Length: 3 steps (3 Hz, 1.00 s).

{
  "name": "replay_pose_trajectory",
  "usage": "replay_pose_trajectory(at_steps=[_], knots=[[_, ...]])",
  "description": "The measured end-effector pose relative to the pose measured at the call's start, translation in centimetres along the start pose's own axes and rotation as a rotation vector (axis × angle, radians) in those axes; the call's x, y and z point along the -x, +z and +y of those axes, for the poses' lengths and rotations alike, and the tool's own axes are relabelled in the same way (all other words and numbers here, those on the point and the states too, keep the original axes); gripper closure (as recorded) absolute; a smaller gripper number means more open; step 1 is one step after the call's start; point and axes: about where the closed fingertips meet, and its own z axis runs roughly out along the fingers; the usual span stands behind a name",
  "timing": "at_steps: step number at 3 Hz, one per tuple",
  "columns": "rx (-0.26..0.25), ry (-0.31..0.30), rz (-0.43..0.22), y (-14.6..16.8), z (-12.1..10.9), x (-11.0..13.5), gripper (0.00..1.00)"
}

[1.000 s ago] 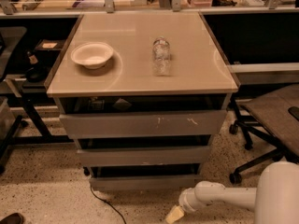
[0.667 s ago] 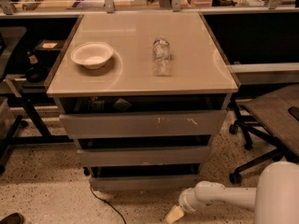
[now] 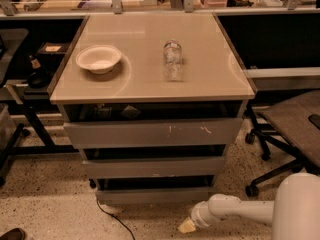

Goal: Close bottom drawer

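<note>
The bottom drawer (image 3: 155, 195) is the lowest and narrowest grey front of the cabinet. It sticks out a little, with a dark gap above it. My gripper (image 3: 186, 226) is low near the floor, just in front of and below the drawer's right part, on the end of my white arm (image 3: 235, 210) that reaches in from the lower right. It is apart from the drawer front and holds nothing that I can see.
Above are a middle drawer (image 3: 152, 167) and a scratched top drawer (image 3: 152, 133), both slightly out. A white bowl (image 3: 99, 59) and a clear bottle (image 3: 173, 59) sit on the cabinet top (image 3: 210, 86). An office chair (image 3: 292, 129) stands right. A cable (image 3: 112, 218) lies on the floor.
</note>
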Motion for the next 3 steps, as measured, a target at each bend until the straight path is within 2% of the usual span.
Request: replay_pose_trajectory(at_steps=[2,3], knots=[[0.0,0.0,0.0,0.0,0.0,0.0,0.83],[-0.031,-0.008,-0.005,1.2,-1.5,0.8,1.0]])
